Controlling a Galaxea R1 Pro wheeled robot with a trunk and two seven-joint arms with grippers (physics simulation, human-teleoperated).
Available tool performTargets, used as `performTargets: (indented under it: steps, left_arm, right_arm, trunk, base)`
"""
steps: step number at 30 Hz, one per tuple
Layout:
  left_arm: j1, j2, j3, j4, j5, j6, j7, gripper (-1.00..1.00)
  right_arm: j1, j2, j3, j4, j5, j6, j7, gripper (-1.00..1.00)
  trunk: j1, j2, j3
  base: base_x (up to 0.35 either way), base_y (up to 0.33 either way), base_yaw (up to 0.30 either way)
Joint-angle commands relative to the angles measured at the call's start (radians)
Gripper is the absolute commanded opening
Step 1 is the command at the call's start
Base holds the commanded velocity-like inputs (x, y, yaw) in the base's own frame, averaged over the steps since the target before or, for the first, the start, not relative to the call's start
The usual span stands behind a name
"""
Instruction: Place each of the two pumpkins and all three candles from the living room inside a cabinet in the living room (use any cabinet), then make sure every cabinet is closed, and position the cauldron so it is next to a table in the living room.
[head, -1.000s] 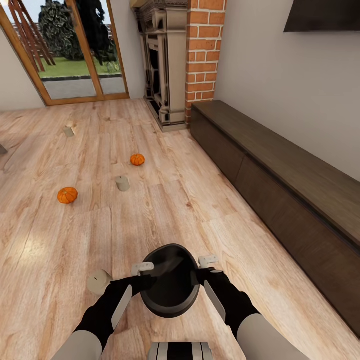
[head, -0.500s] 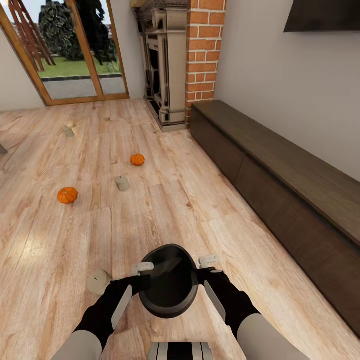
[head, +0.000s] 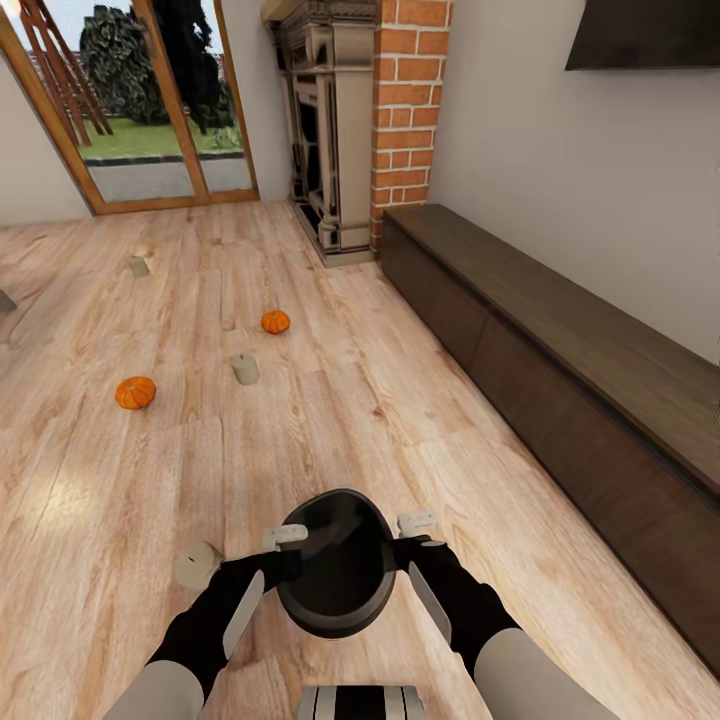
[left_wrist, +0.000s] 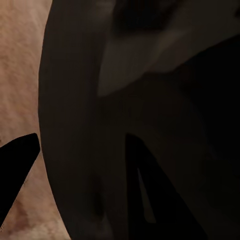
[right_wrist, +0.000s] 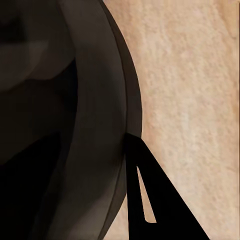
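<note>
Wood plank floor (head: 380, 400) ran fwd to glazed doors (head: 140, 110) & brick chimney (head: 408, 100). L to R: far candle (head: 138, 266), pumpkin (head: 135, 392), near candle (head: 198, 565) just beside L arm, mid candle (head: 245, 369), 2nd pumpkin (head: 275, 321), all loose on floor. Left gripper (head: 287, 537) & right gripper (head: 415, 522) each pinched the cauldron (head: 335, 575) rim, one per side, low in front of trunk. Cabinet (head: 560, 380) at R, panels closed. Step prob: carrying cauldron; next needs finding the table, w/ both grips kept level.
</note>
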Motion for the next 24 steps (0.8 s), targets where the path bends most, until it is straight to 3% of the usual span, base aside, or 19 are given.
performTargets:
  steps: [1,24]
  left_arm:
    - [0.0,0.0,-0.001,-0.001,0.018,0.005,0.0,-1.0]
    - [0.001,0.0,-0.002,0.0,0.014,0.005,0.001,-1.0]
  right_arm:
    - [-0.001,0.0,0.006,-0.003,-0.038,0.001,-0.005,-1.0]
    - [-0.001,0.0,0.006,-0.005,-0.038,0.001,-0.005,-1.0]
  trunk:
    - [-0.001,0.0,0.003]
    - [-0.011,0.005,0.092]
  base:
    - [0.0,0.0,0.0]
    - [0.0,0.0,0.0]
